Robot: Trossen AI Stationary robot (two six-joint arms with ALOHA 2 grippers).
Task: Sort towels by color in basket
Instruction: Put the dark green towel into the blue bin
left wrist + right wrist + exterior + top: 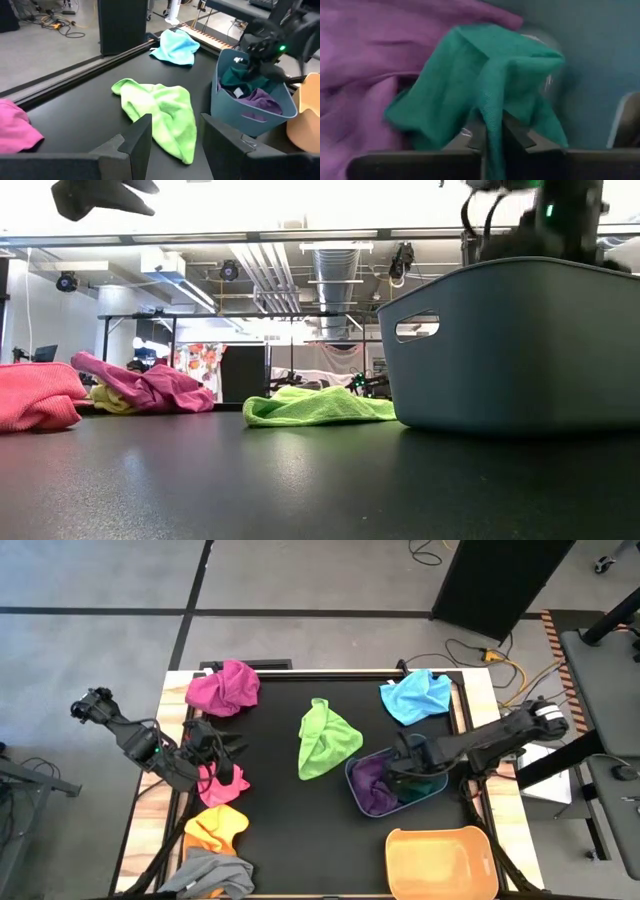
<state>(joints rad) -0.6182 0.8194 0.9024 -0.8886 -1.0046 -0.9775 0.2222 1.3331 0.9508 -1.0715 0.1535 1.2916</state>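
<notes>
Your right gripper (412, 778) is down inside the blue basket (356, 785) on the right half of the black bench (280, 830). Its fingers (517, 132) are pinched tight on a fold of the green towel (485, 85) — the cloth rises between them and spreads out in front. The purple towel (365, 65) lies in the same basket, touching the green one along its side. In the left wrist view both cloths show above the basket rim, green toward the far side, purple nearer.

Your left gripper (232, 748) sits over the bench's left edge, just above the pink towel (218, 785). Its fingers (142, 137) stand wide apart with nothing between them; they point across the bench toward the lime towel (325, 740), which lies in a loose heap mid-bench, near the blue basket but not touching it.

Around the bench you have:
- the magenta towel (224, 688) bunched at the far left corner
- the light blue towel (416, 696) at the far right corner
- the orange towel (215, 828) near the left edge, with the grey towel (210, 875) just beside it at the near corner
- an orange basket (442, 862) at the near right — just beside the blue one
</notes>
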